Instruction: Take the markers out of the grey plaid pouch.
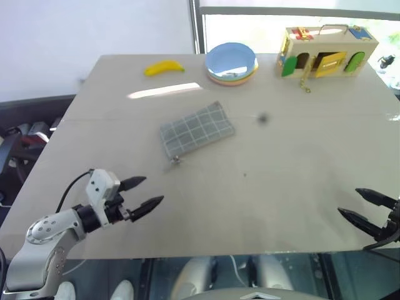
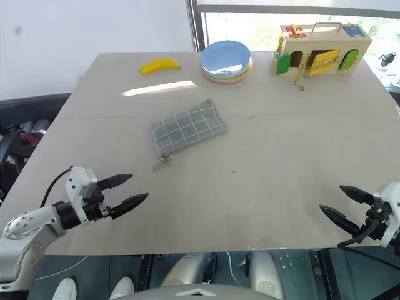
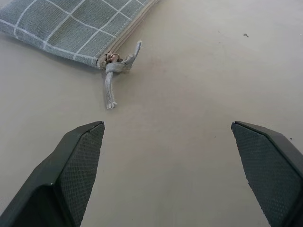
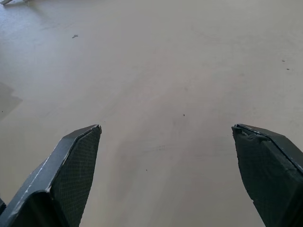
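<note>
The grey plaid pouch (image 1: 197, 130) lies flat and zipped near the middle of the table, its zipper pull (image 3: 113, 71) at the corner facing my left arm. The markers are hidden from view. My left gripper (image 1: 145, 192) hovers open over the near left part of the table, a short way in front of the pouch. At the near right edge, well away from the pouch, my right gripper (image 1: 367, 206) is open with nothing between its fingers.
A yellow banana (image 1: 164, 67) lies at the far left of the table (image 1: 262, 181). Stacked bowls (image 1: 232, 62) sit at the far middle, and a wooden latch box (image 1: 325, 51) stands at the far right.
</note>
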Motion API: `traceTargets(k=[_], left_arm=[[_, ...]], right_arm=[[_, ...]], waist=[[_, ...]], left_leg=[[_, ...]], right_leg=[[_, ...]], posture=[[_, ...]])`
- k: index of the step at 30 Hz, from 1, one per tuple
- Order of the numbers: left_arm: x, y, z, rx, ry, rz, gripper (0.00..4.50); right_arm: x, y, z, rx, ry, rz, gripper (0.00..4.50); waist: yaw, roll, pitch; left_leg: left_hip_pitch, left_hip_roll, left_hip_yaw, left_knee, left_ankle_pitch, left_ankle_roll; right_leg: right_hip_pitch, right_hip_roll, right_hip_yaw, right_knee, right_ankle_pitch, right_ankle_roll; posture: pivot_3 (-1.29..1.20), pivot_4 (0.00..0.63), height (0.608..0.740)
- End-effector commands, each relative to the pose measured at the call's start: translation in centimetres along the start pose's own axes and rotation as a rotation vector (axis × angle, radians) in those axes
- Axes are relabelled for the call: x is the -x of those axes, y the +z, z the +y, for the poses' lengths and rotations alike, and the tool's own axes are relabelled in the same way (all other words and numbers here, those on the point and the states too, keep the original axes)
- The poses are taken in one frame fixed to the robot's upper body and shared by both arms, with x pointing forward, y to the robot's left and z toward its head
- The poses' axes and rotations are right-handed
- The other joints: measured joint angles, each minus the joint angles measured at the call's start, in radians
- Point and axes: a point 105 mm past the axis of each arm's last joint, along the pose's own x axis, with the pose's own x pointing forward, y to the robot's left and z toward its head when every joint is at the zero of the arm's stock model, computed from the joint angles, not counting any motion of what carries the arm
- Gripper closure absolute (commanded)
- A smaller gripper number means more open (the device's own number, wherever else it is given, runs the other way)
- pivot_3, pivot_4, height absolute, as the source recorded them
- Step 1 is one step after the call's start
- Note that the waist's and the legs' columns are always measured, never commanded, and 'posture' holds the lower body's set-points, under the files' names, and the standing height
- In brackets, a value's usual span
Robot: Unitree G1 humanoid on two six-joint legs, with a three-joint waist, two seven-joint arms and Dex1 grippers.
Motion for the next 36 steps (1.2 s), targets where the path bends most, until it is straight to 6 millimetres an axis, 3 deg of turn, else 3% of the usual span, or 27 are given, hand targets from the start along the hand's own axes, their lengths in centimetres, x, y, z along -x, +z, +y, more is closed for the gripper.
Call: traceTargets(k=[1,25,29,33,36], left_arm=[[0.6,0.6,0.2,-0.032,0.007,-0.013,0.04],[0.3,0.4,0.8,-0.048,0.033,-0.017,0.04],[-0.2,0.2,2.5,-0.119,0.111,0.032,0.04],[-0.9,1.0,5.8,-0.339,0.268,0.102,0.04],[-1.6,2.0,6.9,-0.520,0.272,0.110,0.04]], right_arm=[[0.3,0.9,0.3,0.034,0.007,-0.029,0.00],[0.6,0.7,0.9,0.046,0.067,-0.079,0.00],[-0.2,2.0,2.2,0.014,0.158,-0.129,0.00],[-1.7,4.0,4.2,-0.006,0.253,-0.199,0.00],[-2.5,4.7,5.2,0.003,0.292,-0.217,0.00]], waist=[[0.000,0.000,0.000],[0.000,0.000,0.000],[0.000,0.000,0.000],[0.001,0.000,0.000],[0.001,-0.001,-0.001]], left_leg=[[0.000,0.000,0.000,0.000,0.000,0.000],[0.000,0.000,0.000,0.001,0.000,0.000],[0.000,0.000,0.000,0.001,0.000,0.000],[0.001,0.000,0.000,0.002,0.000,0.000],[0.001,0.000,0.000,0.002,0.000,0.000]], right_leg=[[0.000,0.000,0.000,0.000,0.000,0.000],[0.000,0.000,0.000,0.001,0.000,0.000],[0.000,0.000,0.000,0.001,0.000,0.000],[0.000,0.000,0.000,0.002,0.001,-0.001],[0.000,0.001,0.000,0.002,0.001,-0.001]], posture=[[0.00,0.150,0.740],[0.00,0.150,0.740],[0.00,0.150,0.740],[0.00,0.150,0.740],[0.00,0.150,0.740]])
